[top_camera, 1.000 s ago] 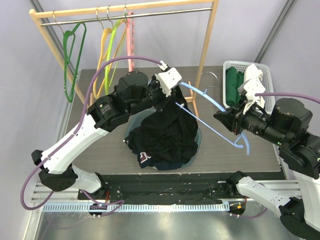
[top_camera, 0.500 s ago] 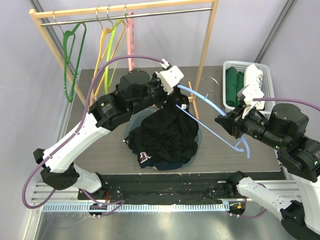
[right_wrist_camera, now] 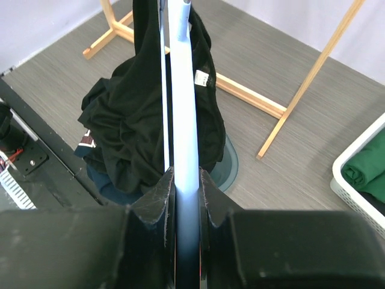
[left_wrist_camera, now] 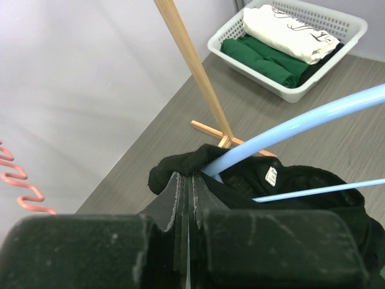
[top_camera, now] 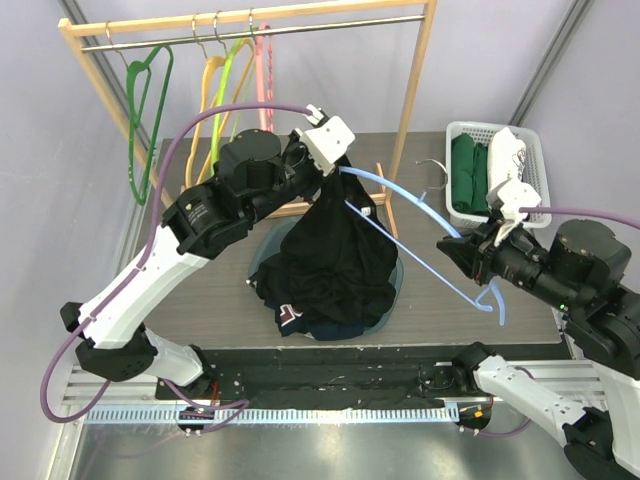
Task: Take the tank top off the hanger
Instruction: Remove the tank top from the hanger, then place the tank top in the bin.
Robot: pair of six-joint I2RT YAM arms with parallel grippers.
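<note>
The black tank top (top_camera: 340, 260) hangs from one end of the light blue hanger (top_camera: 412, 196), its lower part heaped on the table. My left gripper (top_camera: 338, 170) is shut on the top's bunched shoulder strap (left_wrist_camera: 180, 165), right where the hanger arm (left_wrist_camera: 301, 123) enters the fabric; the jaws are pressed together on cloth at the left gripper (left_wrist_camera: 190, 180). The right gripper (top_camera: 458, 250) is shut on the hanger along its other arm. In the right wrist view, the blue bar (right_wrist_camera: 180, 90) runs straight out from the right gripper (right_wrist_camera: 183, 177) toward the tank top (right_wrist_camera: 126, 120).
A wooden clothes rack (top_camera: 250, 20) stands at the back with green (top_camera: 140, 120), yellow and pink hangers; its right post and foot (top_camera: 385, 210) are close behind the hanger. A white basket (top_camera: 470, 135) of folded clothes is at the right. A round dark dish (top_camera: 395, 275) lies under the heap.
The left gripper has closed on the tank top's strap and pulled it up and to the left. The right arm has shifted slightly down and right with the hanger.
</note>
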